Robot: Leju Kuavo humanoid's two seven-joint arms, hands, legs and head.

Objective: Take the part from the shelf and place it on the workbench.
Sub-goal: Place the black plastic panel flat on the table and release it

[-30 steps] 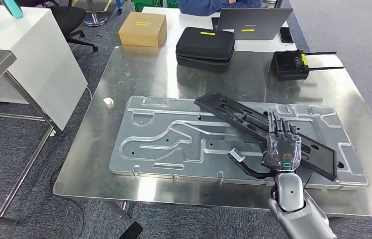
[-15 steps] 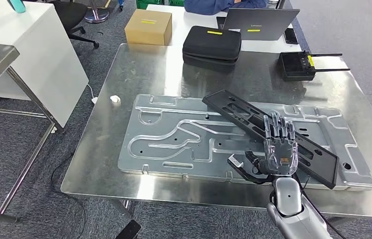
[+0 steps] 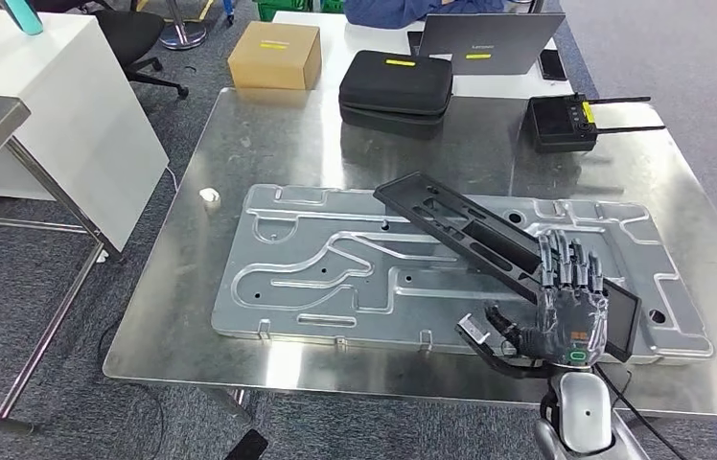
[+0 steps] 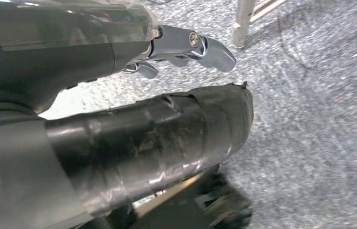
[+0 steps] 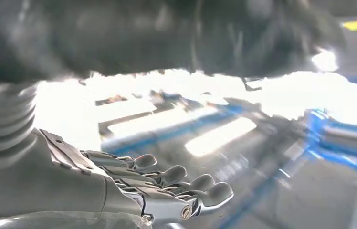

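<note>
So you're looking at one workbench (image 3: 268, 144) carrying one big stamped metal panel (image 3: 335, 278), and the one black part (image 3: 489, 244) is now lying flat across that panel's right half. The change: your right hand (image 3: 566, 311) is pulling back off the part toward the bench's near edge, fingers spread and holding nothing (so placement looks done). Left hand (image 4: 181, 45) is hanging by the floor; it's open.
</note>
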